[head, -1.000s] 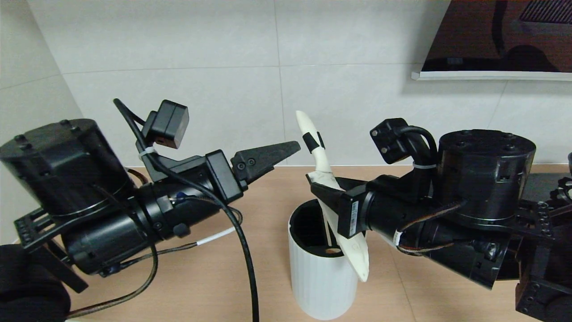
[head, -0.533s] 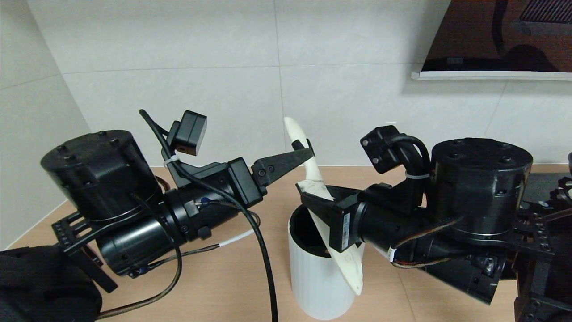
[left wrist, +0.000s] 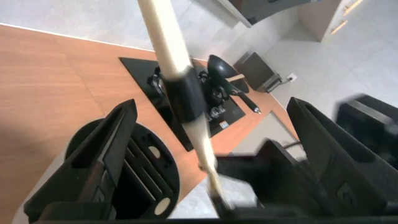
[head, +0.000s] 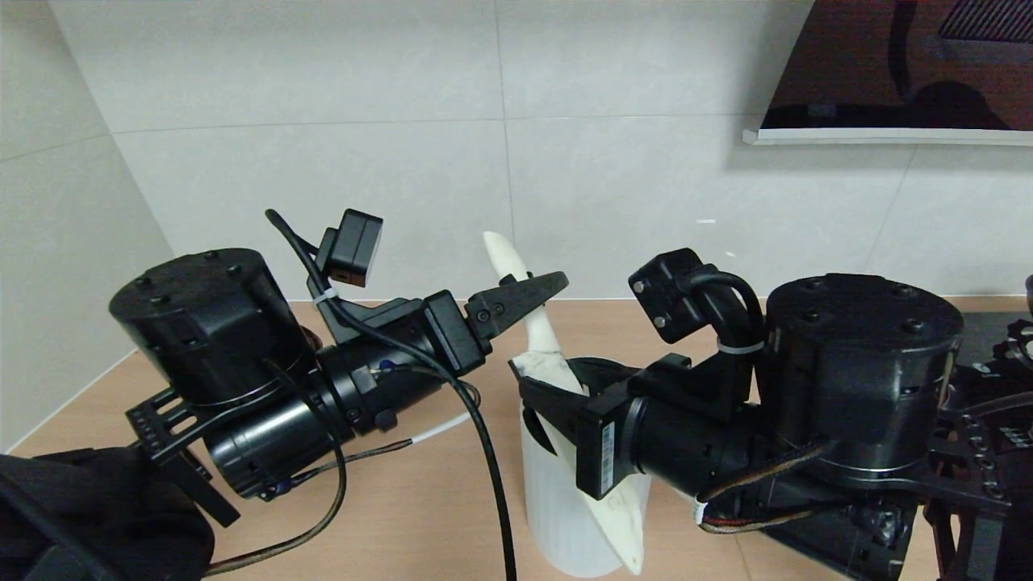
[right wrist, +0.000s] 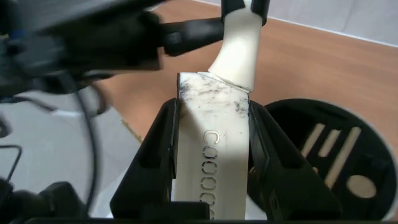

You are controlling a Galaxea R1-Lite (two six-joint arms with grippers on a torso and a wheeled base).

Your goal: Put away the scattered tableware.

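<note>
Knife (right wrist: 221, 143) is pinched by its white blade in the right gripper (right wrist: 212, 109), jaws clenched just below where the handle starts, so the whole thing sits tilted in the air with the handle pointing up and away

The left gripper (left wrist: 211, 109) is spread wide, one finger on each side of the handle around the black band (left wrist: 183, 99), and as far as I can tell it's not touching it yet. Looks like a handover setup to me

Below is the white holder (head: 557, 500) on the wooden counter (head: 403, 500). From the head camera the blade tip hangs down in front of the holder wall, not inside the opening

What could go wrong, imo:
- right jaws let go before the left ones have really closed, and the knife drops onto the counter or clips the holder rim
- the handle is smooth and tapered, so a pinch there could let the heavier blade end swing down and twist out
- both grippers are crowded close together, so a small misalignment means fingers bumping and the knife getting knocked crooked
- lowering with the tip outside the rim could jam it against the wall and tip the holder over
</note>
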